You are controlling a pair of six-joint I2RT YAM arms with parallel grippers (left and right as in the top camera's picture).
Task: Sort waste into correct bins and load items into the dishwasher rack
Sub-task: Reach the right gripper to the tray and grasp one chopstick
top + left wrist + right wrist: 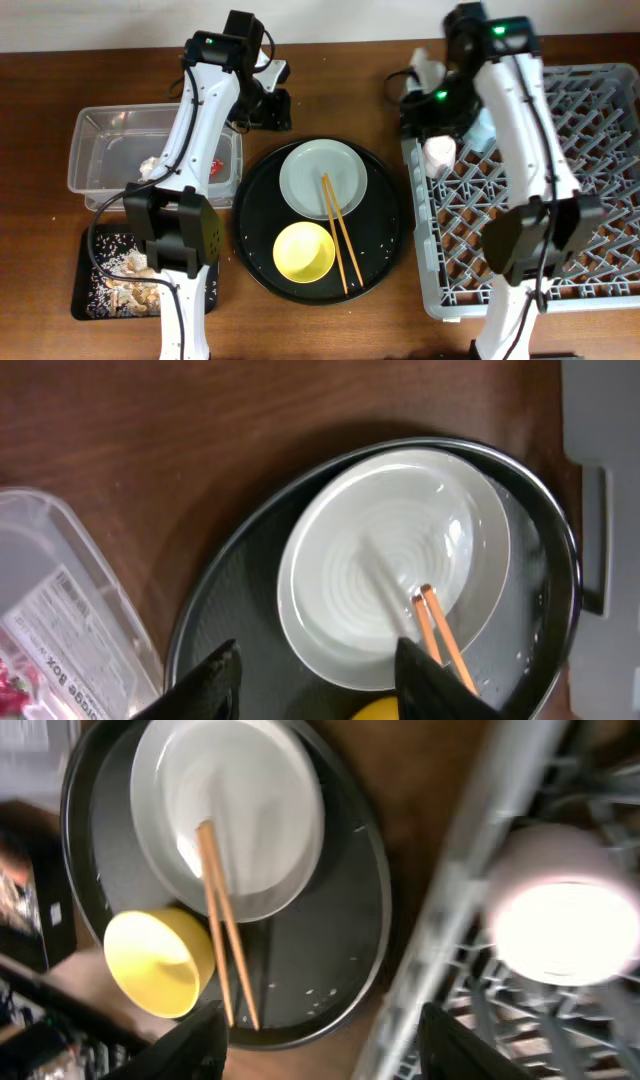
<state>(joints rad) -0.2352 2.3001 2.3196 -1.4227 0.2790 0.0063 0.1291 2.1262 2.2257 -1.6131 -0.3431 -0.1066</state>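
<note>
While right gripper (335, 1045) is hanging wide, empty, near pink cup (565, 920) in rack (610, 70) far-left corner, I am flagging chopsticks (338, 232) lying across plate (305, 170) and round tray beside yellow bowl (303, 251): lifting either risks rolling them. Left gripper (320, 685) gaping, empty.

The only legible text is on a white sticker (62, 635) on the clear plastic tub (35, 525), left of the fingers of the left gripper (315, 685). Its sideways print ends in "BOX"; the finer lines are too small to read.
</note>
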